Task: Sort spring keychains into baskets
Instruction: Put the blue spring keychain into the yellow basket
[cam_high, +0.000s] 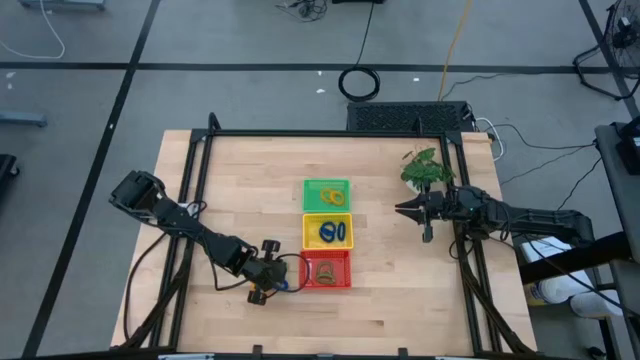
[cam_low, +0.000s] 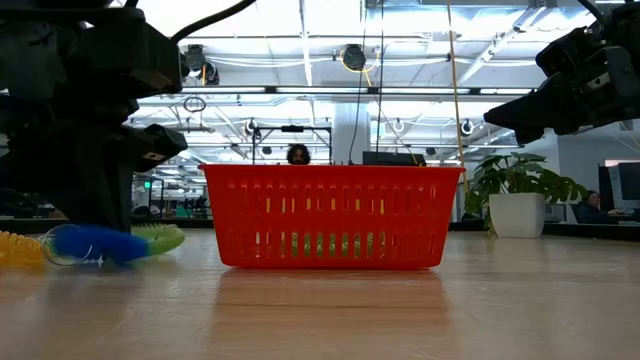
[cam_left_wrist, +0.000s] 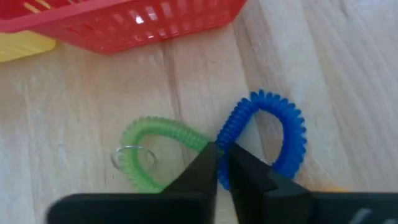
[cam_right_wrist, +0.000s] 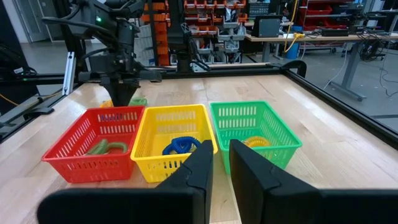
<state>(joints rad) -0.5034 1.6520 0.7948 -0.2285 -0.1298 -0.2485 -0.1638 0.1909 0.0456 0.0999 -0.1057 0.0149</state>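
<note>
My left gripper (cam_high: 270, 282) is down at the table, just left of the red basket (cam_high: 343, 283), and is shut on a blue spring keychain (cam_left_wrist: 273, 124). A green keychain (cam_left_wrist: 155, 149) with a metal ring lies flat on the table beside it. An orange-yellow one (cam_low: 15, 247) lies close by. The green basket (cam_high: 310, 195) holds an orange-yellow keychain (cam_right_wrist: 256, 142), the yellow basket (cam_high: 310, 231) holds blue ones (cam_right_wrist: 180, 146), and the red basket holds a green one (cam_right_wrist: 106, 147). My right gripper (cam_high: 402, 210) waits shut, right of the baskets. My left gripper pinches the blue keychain's coil (cam_left_wrist: 229, 132) on one side of its loop, between the two fingertips (cam_left_wrist: 202, 163). The fingers come from above, pointing down, and lie across the coil. The loop lies on the table (cam_low: 95, 245) beside the green keychain.
The three baskets stand in a column at the table's middle, green farthest, red nearest. A potted plant (cam_high: 425, 168) stands at the far right, close to my right arm. A black frame (cam_high: 330, 133) runs around the table edges. Bare wood lies left and near.
</note>
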